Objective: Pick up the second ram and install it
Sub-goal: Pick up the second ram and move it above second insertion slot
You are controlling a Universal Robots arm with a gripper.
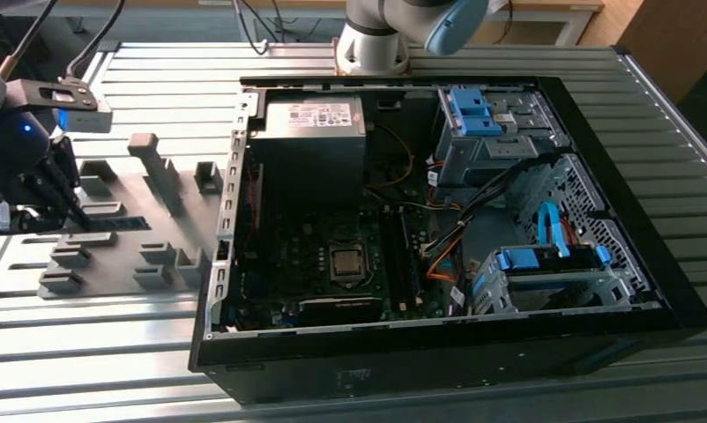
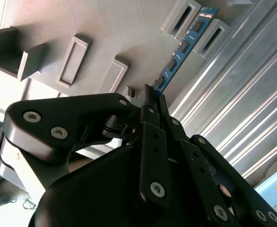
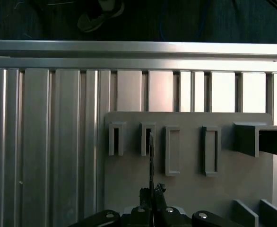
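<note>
The second ram (image 2: 183, 47) is a thin blue board with dark chips. It is held on edge above the slotted blocks of a grey holder plate (image 2: 100, 33). In the first wrist view the second ram (image 3: 151, 158) shows edge-on, running out from between my fingers. My gripper (image 2: 153, 94) is shut on its near end, with a black finger pressed on each side. In the exterior view the gripper (image 1: 62, 210) hangs over the holder plate (image 1: 153, 238) at the exterior view's left, with the second ram (image 1: 109, 221) low beside it.
An open black computer case (image 1: 448, 335) lies to the exterior view's right, holding a motherboard with a CPU socket (image 1: 347, 262), a power supply (image 1: 312, 119) and bright blue drive clips (image 1: 472, 110). Tall grey blocks (image 1: 148, 154) rise from the holder plate. The ribbed aluminium table (image 1: 95, 352) lies underneath.
</note>
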